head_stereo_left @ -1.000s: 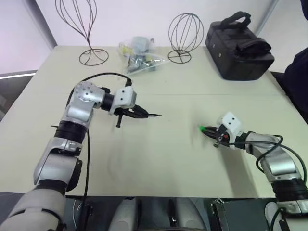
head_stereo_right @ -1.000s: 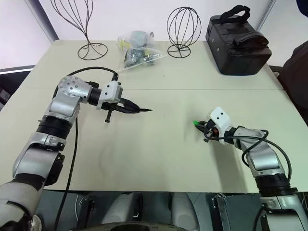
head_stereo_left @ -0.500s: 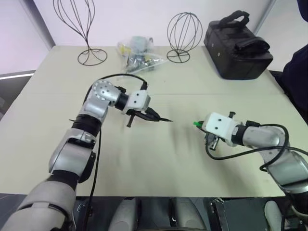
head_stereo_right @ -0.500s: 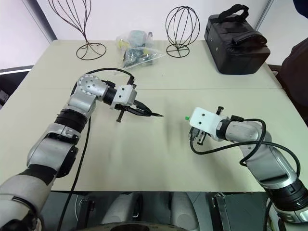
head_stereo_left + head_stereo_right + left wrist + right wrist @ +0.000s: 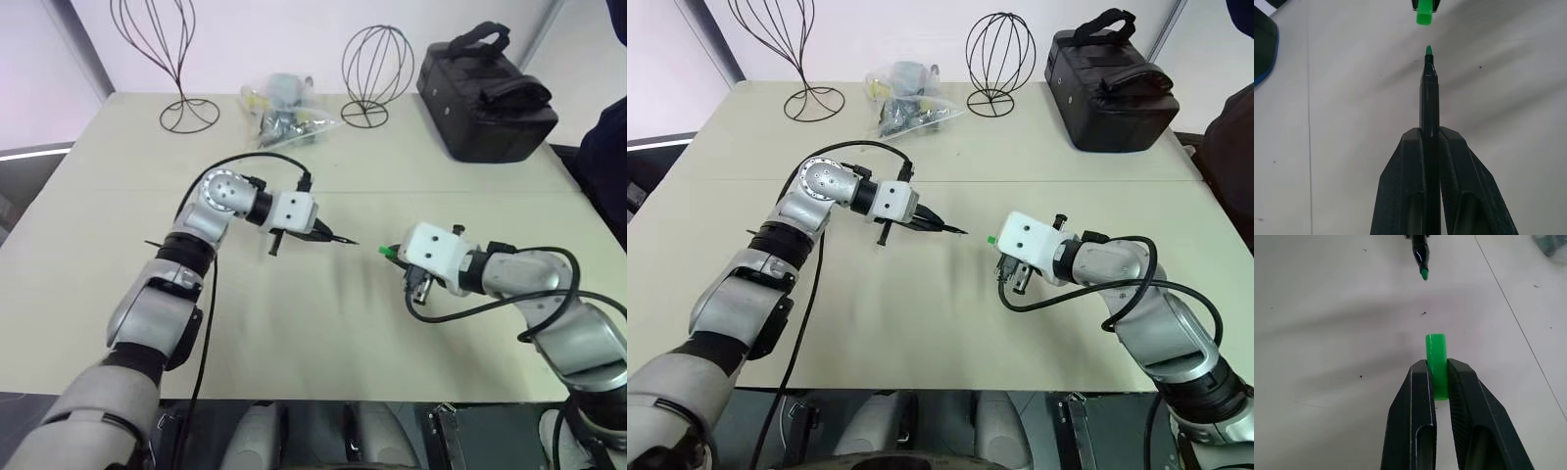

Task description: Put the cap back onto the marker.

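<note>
Green plastic is pinched between the black fingers (image 5: 1422, 396) of the right gripper (image 5: 1436, 363): the cap (image 5: 1436, 363) is clamped there, its free end poking out past the fingertips and held above the table (image 5: 294, 333). Across from it, the marker (image 5: 1429, 93) is gripped by the left gripper (image 5: 1429, 132), jaws closed tight on the black barrel, with the pointed green tip sticking well out in front. From the head views the two are seen facing each other over the middle of the table, marker (image 5: 338, 238) on the left, cap (image 5: 388, 252) on the right, a clear gap between tip and cap and no contact made. In the left wrist view the cap (image 5: 1423, 11) is lined up almost straight ahead of the tip, just a touch off to one side. In the right wrist view the marker (image 5: 1420, 254) is seen pointing back toward the cap, near but apart. At the far edge of the table two wire stands (image 5: 378, 73) are set, with a clear bag (image 5: 284, 110) of small items between them, and a black case (image 5: 485, 93) is parked at the far right corner
</note>
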Robot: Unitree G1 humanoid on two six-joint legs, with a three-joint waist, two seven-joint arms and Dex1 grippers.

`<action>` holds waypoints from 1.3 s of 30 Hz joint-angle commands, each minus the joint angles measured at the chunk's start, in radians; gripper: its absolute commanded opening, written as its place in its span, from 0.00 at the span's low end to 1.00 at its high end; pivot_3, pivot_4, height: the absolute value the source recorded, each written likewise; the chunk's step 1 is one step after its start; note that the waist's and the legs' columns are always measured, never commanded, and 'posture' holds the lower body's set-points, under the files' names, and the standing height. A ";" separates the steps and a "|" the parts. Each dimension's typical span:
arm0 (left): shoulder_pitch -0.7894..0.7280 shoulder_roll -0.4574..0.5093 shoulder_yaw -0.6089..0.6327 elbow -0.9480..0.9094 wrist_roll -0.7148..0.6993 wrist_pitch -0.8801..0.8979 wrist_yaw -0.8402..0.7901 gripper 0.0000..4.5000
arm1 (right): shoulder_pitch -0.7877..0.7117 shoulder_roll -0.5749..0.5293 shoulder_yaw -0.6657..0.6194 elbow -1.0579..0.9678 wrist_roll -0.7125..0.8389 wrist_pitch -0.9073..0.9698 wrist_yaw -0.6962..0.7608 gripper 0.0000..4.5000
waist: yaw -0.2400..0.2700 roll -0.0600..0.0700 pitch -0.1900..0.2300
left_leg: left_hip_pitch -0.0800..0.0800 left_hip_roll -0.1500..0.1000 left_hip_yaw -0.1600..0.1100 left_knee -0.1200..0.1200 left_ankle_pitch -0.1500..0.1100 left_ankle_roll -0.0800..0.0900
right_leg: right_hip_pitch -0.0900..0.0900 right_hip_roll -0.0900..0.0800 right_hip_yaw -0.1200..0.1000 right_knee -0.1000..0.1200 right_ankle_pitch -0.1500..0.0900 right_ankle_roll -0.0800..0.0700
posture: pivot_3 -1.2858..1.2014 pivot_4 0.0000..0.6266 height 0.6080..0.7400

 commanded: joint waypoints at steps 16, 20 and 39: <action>-0.014 -0.022 -0.005 -0.032 -0.007 0.006 0.014 0.00 | -0.059 0.015 0.029 -0.058 0.014 0.034 -0.011 0.01 | 0.000 0.000 0.000 | 0.000 0.000 0.000 0.000 0.000 0.000 | 0.000 0.000 0.000 0.000 0.000 0.000 | 0.52 0.24 1.00; -0.016 -0.026 -0.005 -0.039 -0.006 0.013 0.017 0.00 | -0.068 0.020 0.033 -0.057 0.014 0.037 -0.013 0.01 | 0.000 0.000 0.000 | 0.000 0.000 0.000 0.000 0.000 0.000 | 0.000 0.000 0.000 0.000 0.000 0.000 | 0.52 0.24 1.00; -0.010 -0.035 -0.013 -0.085 -0.007 0.043 0.018 0.00 | -0.100 0.035 0.060 -0.057 0.009 0.051 -0.022 0.01 | 0.001 0.000 0.000 | 0.000 0.000 0.000 0.000 0.000 0.000 | 0.000 0.000 0.000 0.000 0.000 0.000 | 0.52 0.24 1.00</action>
